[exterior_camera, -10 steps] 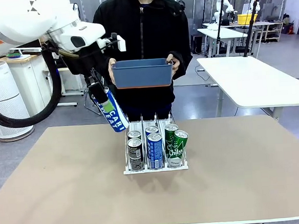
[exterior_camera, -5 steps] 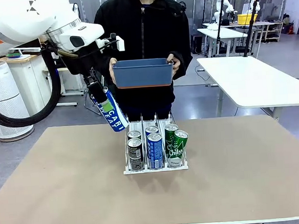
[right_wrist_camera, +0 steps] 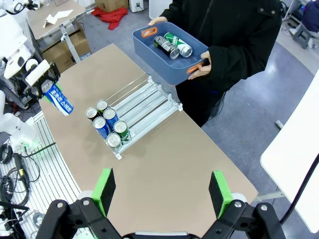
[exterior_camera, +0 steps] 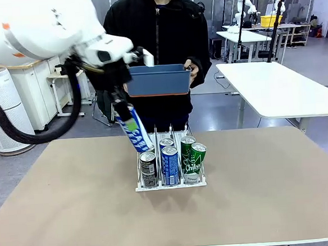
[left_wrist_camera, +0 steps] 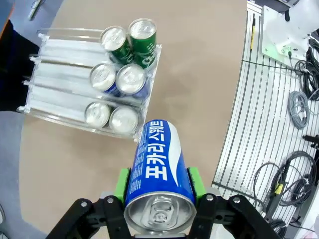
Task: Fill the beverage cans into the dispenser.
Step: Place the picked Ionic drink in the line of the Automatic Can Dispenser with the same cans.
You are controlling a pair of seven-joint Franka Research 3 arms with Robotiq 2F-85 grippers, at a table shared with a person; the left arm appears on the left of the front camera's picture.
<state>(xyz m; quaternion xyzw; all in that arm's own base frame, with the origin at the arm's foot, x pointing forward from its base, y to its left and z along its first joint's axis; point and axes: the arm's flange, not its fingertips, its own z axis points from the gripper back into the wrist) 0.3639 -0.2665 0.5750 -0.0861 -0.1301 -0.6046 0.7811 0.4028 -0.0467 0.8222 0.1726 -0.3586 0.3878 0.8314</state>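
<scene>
Grip is confirmed on my left hand [left_wrist_camera: 158, 183]: both green pads [left_wrist_camera: 121, 182] are clenched against the sides of a blue can [left_wrist_camera: 158, 162] with white Korean lettering. The silver top of the can faces the wrist camera. In the front view the blue can is tilted, top end up toward the hand and lower end down toward the dispenser [exterior_camera: 171, 185]. The can is raised above the table [exterior_camera: 270, 194]. In the right wrist view it is apart from the dispenser, on the robot's left side of it.

The dispenser stands at mid-table with three lanes. I count six cans at its near end, two per lane:
- left lane: dark grey cans [exterior_camera: 148, 168]
- middle lane: blue cans [exterior_camera: 170, 165]
- right lane: green cans [exterior_camera: 192, 160]

The far portions of the lanes hold no cans.

My right hand [right_wrist_camera: 162, 194] is released, its fingers spread wide with nothing between them, high above the table.

The person [exterior_camera: 157, 28] stands at the far side and holds a blue bin [right_wrist_camera: 149, 47] in both hands. A dark can [right_wrist_camera: 166, 45] and a green can [right_wrist_camera: 178, 46] lie in it.
</scene>
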